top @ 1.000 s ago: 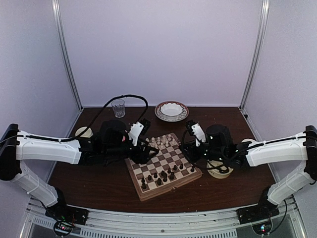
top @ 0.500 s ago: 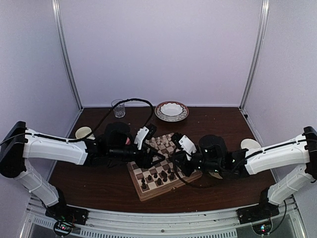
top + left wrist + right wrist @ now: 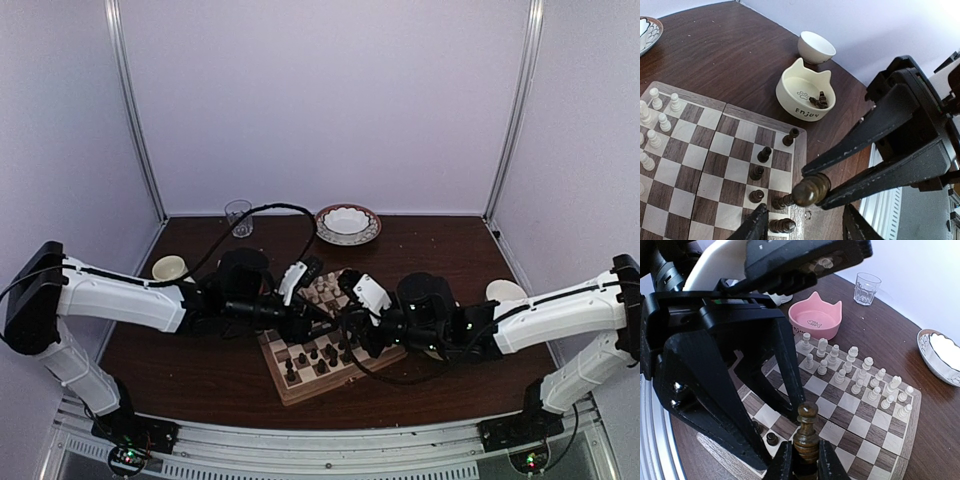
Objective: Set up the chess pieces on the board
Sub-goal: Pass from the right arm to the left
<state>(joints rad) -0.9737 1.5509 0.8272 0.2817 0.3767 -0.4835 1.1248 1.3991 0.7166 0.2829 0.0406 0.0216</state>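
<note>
The right tool [image 3: 805,462] is clamped on a dark brown chess piece [image 3: 806,432], holding it tilted well over above the board [image 3: 695,155], over the side where other dark chessmen [image 3: 760,172] stand. The left tool [image 3: 806,227] has its fingers apart, both tips just short of that piece.

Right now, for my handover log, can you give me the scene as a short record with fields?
right gripper: shut on a dark chess piece, over the board edge
left gripper: open, close to that piece
cream pieces: standing at one end of the board
cream cat-ear bowl: beside the board, dark pieces inside
</note>
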